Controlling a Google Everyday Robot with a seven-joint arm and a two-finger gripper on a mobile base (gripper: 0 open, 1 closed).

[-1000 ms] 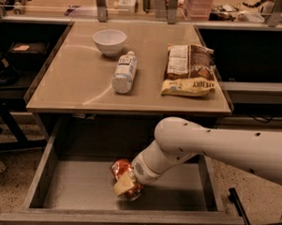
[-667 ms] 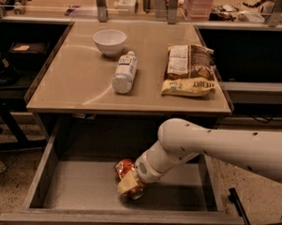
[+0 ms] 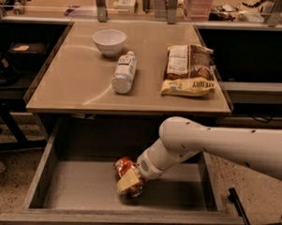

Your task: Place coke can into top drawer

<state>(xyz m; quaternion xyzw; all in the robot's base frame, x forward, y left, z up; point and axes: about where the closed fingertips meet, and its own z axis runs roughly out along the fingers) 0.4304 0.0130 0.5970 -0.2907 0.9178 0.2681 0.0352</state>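
Note:
The coke can (image 3: 124, 167), red-orange with dented sides, lies tilted inside the open top drawer (image 3: 76, 191), near the middle of its grey bottom. My gripper (image 3: 129, 181) reaches down into the drawer from the right on a white arm and is opening around the can; a pale finger pad (image 3: 127, 182) covers the can's lower side. The can is at or just above the drawer floor; I cannot tell whether it touches.
On the tabletop (image 3: 76, 83) above the drawer stand a white bowl (image 3: 109, 40), a white plastic bottle (image 3: 124, 72) lying on its side, and a brown chip bag (image 3: 187, 70). Dark shelving flanks the table on both sides. A black bar (image 3: 237, 210) lies by the drawer's right front corner.
The gripper and the can have shifted slightly to the right and a little lower inside the drawer. The gripper has begun to open around the can.

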